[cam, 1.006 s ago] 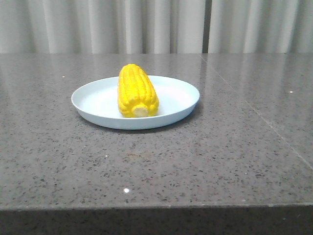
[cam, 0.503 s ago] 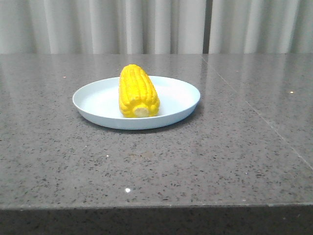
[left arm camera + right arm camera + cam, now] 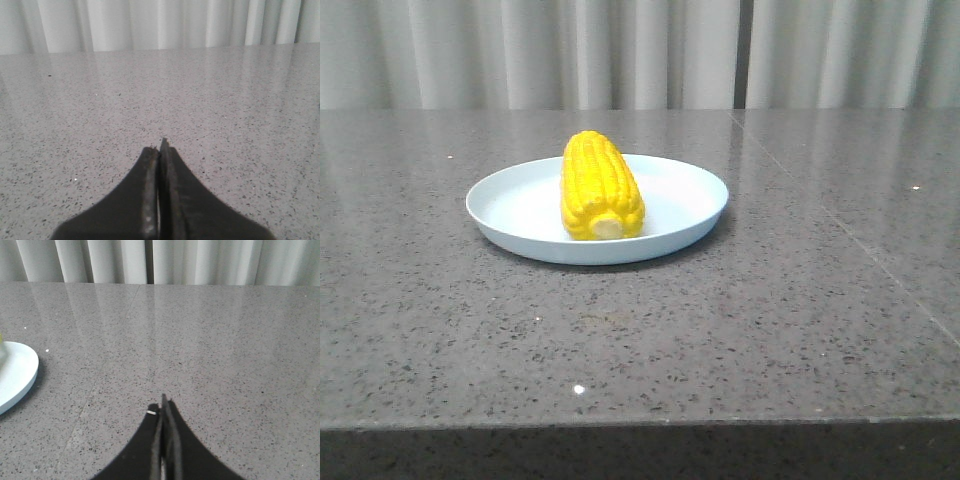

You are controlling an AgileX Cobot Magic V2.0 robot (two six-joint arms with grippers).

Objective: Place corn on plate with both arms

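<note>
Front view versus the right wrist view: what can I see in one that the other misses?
Only the front view shows the whole corn, lying on the plate with its pale cut end toward the camera, and the whole plate on the table. Only the right wrist view shows the right claw, black and closed with nothing in it, over bare table. Both share the speckled grey table, the pale curtain behind, and the plate, though the wrist view catches just its rim.
</note>
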